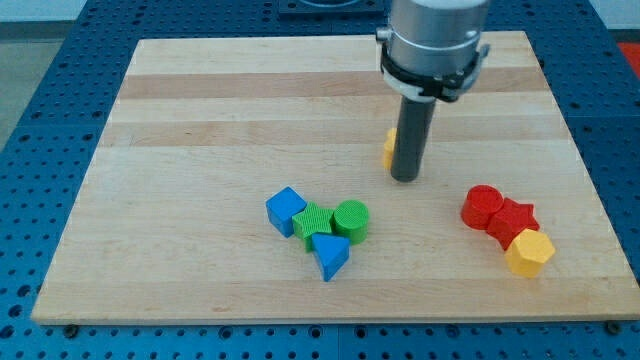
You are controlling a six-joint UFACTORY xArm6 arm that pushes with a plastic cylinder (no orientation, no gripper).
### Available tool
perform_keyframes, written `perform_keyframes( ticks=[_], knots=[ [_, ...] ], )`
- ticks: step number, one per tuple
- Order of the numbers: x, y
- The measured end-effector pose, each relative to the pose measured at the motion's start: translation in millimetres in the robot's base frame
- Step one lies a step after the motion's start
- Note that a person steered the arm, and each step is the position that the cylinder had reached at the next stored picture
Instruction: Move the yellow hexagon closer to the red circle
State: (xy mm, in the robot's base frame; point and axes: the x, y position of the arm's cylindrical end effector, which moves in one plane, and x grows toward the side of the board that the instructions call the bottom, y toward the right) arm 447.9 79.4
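Observation:
The yellow hexagon (pixel 530 252) lies at the view's lower right, touching a red star (pixel 514 218). The red circle (pixel 484 207) sits just left of the star, touching it, so the star lies between circle and hexagon. My tip (pixel 405 178) rests on the board left of and a little above this cluster, well apart from it. Another yellow block (pixel 388 149) peeks out just behind the rod on its left side, mostly hidden, shape unclear.
A cluster in the lower middle holds a blue cube (pixel 286 211), a green block (pixel 313 221), a green cylinder (pixel 351 220) and a blue triangle (pixel 330 256). The wooden board (pixel 200 100) ends close below the hexagon.

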Motion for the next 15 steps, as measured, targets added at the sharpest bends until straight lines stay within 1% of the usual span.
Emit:
perform_keyframes(
  ticks=[1,2,3,4,6,8,9,15],
  knots=[
    [-13.8,-0.4],
    [-12.1,35.8],
    [-7.7,88.3],
    [9.3,134.3],
    [55.8,191.8],
    [113.7,190.9],
    [133.7,182.6],
    [138.1,114.9]
  ],
)
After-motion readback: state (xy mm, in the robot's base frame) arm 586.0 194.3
